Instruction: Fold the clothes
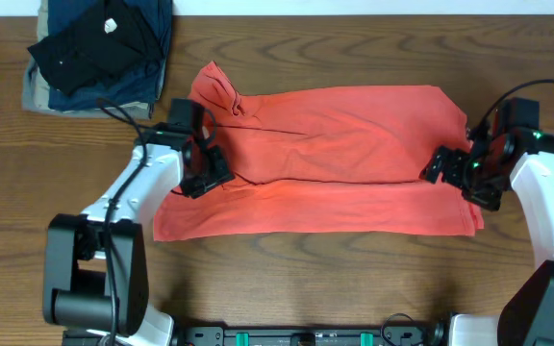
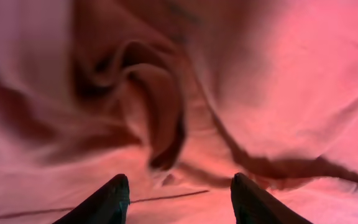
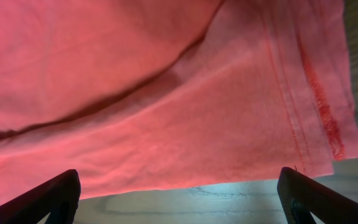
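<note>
Left claw [image 2: 179, 180] parted, right claw [image 3: 179, 177] wide — empty, over T-shirt [image 1: 335, 144].

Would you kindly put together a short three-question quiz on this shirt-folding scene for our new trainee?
1. True or false: the right fingers are shut on the T-shirt.
2. In the overhead view, where does the stack of dark folded garments sit? A) top left B) top right C) under the T-shirt
3. Which stitched edge of the T-shirt shows in the right wrist view?

Key:
1. False. They stand wide apart above the cloth, with nothing between them.
2. A
3. Its hem, lying by bare table wood.
</note>
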{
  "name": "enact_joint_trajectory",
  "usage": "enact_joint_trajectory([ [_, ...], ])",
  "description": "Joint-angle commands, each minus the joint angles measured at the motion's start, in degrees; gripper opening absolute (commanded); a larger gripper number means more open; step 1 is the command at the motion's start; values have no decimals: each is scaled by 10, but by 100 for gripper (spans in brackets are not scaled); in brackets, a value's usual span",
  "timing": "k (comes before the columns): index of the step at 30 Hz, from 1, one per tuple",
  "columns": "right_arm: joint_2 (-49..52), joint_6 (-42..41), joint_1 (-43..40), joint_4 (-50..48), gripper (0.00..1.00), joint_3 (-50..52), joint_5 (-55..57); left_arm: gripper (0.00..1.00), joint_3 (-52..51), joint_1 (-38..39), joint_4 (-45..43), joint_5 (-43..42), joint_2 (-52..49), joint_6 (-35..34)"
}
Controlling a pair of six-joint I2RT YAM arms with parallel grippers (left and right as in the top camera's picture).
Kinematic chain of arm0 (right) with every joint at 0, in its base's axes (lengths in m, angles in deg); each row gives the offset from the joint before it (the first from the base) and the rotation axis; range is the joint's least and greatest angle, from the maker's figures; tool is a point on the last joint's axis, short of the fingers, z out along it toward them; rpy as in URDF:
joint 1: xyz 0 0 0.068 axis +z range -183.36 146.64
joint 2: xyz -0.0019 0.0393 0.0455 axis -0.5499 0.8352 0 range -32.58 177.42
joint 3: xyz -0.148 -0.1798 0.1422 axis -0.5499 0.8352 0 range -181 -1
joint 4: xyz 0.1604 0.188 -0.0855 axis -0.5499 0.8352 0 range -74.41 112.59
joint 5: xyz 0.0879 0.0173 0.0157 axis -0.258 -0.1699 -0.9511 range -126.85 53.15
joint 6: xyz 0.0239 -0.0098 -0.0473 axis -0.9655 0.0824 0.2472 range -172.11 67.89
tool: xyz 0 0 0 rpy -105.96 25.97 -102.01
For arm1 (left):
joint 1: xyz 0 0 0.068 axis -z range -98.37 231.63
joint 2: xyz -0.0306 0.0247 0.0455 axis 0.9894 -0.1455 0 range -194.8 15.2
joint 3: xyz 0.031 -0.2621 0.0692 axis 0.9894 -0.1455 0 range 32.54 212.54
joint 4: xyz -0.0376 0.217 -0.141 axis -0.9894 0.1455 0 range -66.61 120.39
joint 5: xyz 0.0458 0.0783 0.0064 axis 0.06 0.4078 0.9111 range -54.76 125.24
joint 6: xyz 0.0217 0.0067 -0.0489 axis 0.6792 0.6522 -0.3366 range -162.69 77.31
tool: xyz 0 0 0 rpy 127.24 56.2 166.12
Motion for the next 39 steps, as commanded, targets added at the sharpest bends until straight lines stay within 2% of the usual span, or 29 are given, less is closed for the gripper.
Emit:
enact_joint_trajectory([
  [1,4,8,5,-12,99,26,-3,54,-3,4,-9,4,-7,-3],
  [5,4,8,5,-26,99,51,-3,53,-3,4,-19,6,-7,-3],
  [8,4,8,5,-29,99,56,-3,47,-3,4,-19,11,-7,-3],
  [13,4,8,5,-28,99,56,-4,47,-3,4,-19,36,-7,0],
  [17,4,8,5,-28,99,56,-4,46,-3,4,-19,36,-7,4],
  [20,4,8,5,-28,99,56,-8,42,-3,4,-19,36,-7,4],
  [32,4,1,5,-26,99,56,-8,41,-4,4,-17,36,-36,4],
  [36,4,1,5,-24,99,56,-8,26,-4,4,-22,36,-46,19],
  [39,4,1,5,-24,99,56,-8,20,-4,4,-28,37,-42,19],
])
